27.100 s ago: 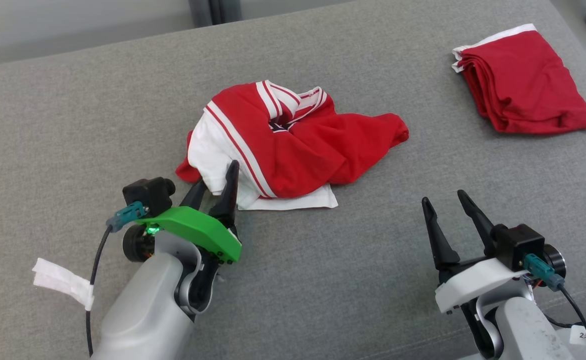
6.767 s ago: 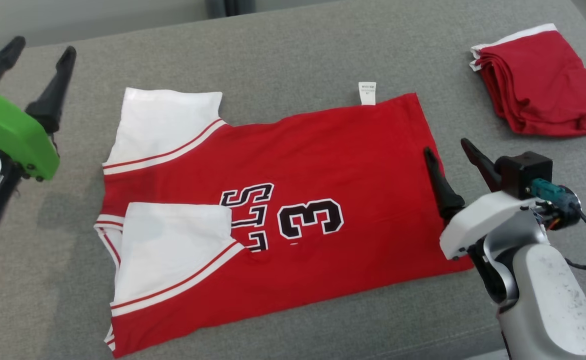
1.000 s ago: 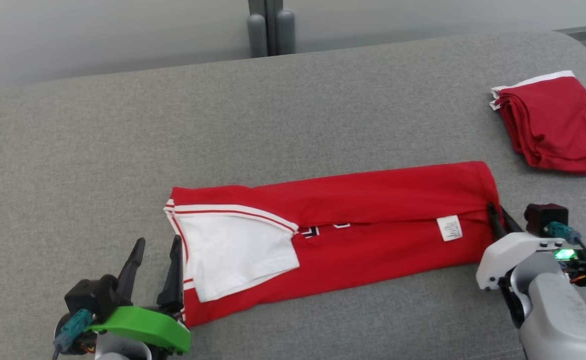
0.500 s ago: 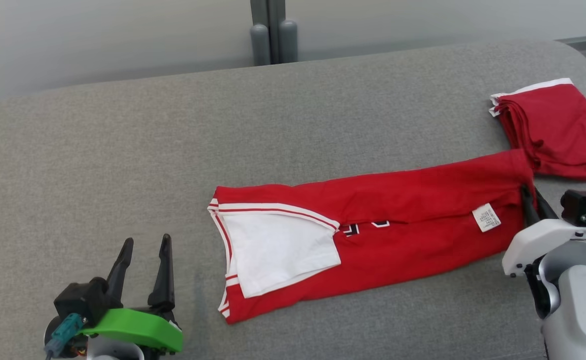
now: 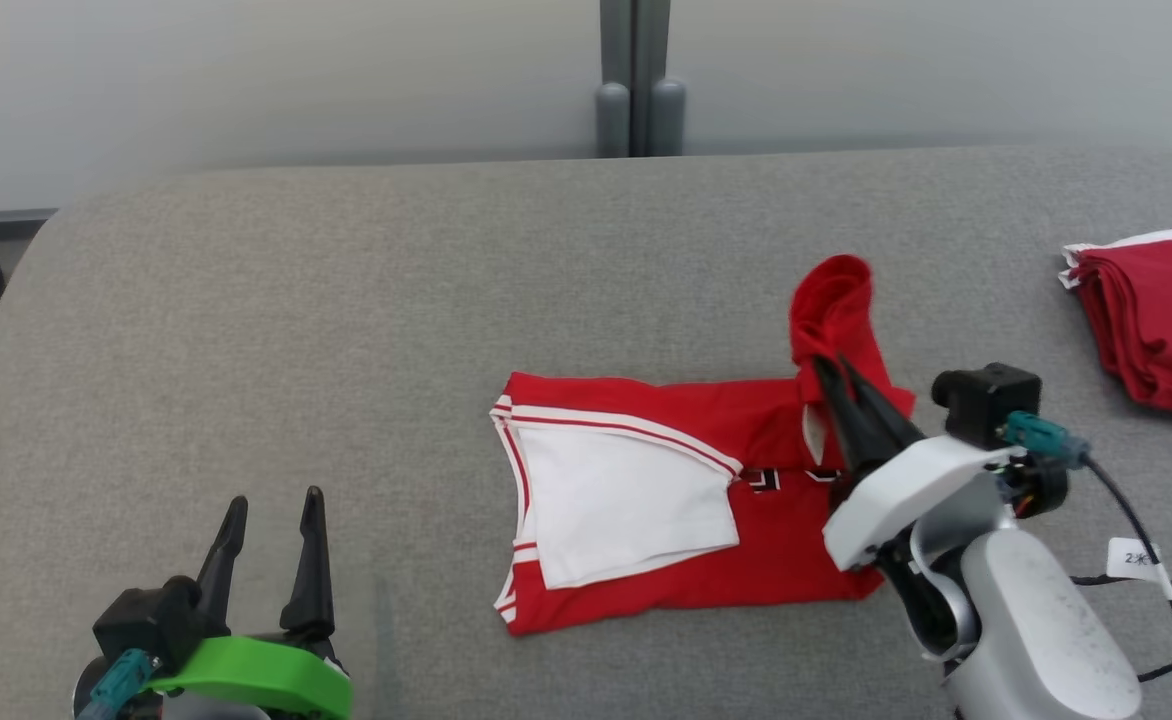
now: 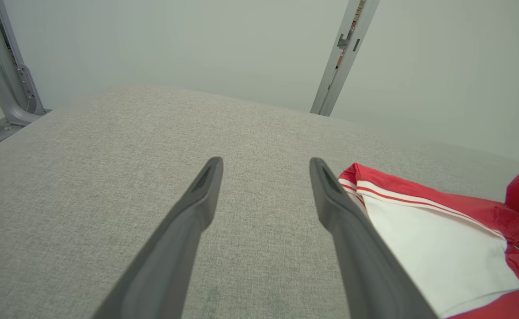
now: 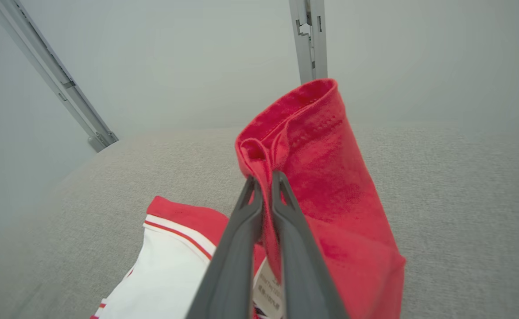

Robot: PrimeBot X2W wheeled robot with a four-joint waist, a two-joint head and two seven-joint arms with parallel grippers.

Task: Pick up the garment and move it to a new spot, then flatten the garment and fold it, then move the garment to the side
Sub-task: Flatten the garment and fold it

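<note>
Left gripper (image 5: 275, 500) low at lower left, fingers spread wide, pointing up. Right gripper (image 5: 831, 365) raised, fingers pinched nearly together, tilted leftward.

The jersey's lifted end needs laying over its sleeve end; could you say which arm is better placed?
Right, I'd say: the right gripper is shut on the jersey, its end lifted; the left gripper hangs open, apart from it.

Red pile (image 5: 1161, 320) cut by edge, jersey (image 5: 776, 565) lettering — mostly hidden

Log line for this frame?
stage: folding | right end effector: shut on jersey hem, held up above the rest | left end effector: open, off cloth
</note>
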